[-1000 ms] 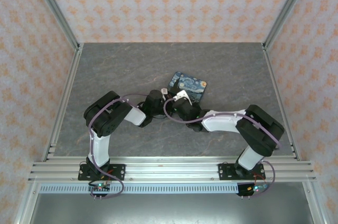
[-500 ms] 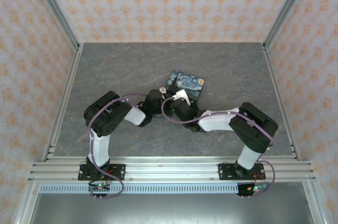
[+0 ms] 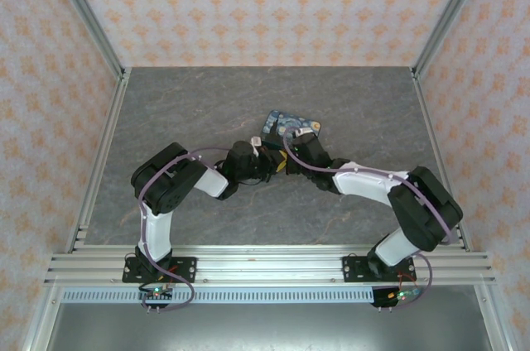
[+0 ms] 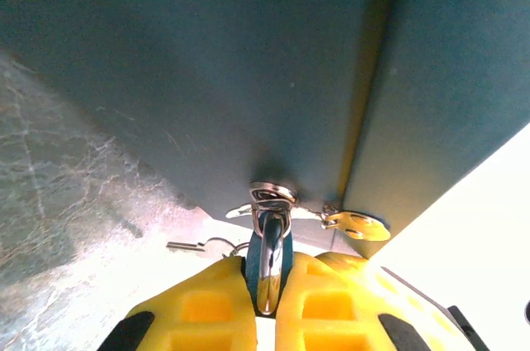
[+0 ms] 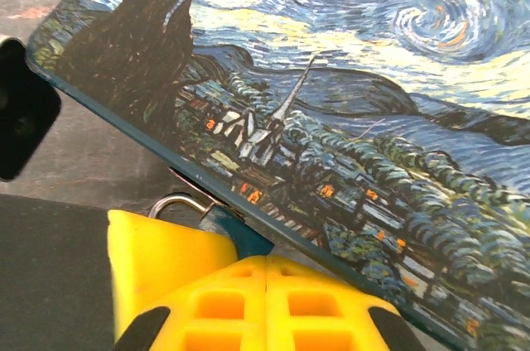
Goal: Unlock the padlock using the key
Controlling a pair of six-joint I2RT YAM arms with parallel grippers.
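Presently: small dark-blue metal padlock [image 4: 269, 243], hooked to the blue swirl-painted box [image 5: 348, 78], clamped in left gripper [image 4: 267, 281]. Thin silvery key [image 4: 186, 246] on grey stone-patterned table [image 4: 66, 202] beside it. Right gripper [image 5: 265, 272]: fingers pressed together.

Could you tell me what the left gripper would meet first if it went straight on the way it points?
Probably the hasp on the side of the box: the left gripper, shut on the padlock, points straight at it, though depth is unclear.
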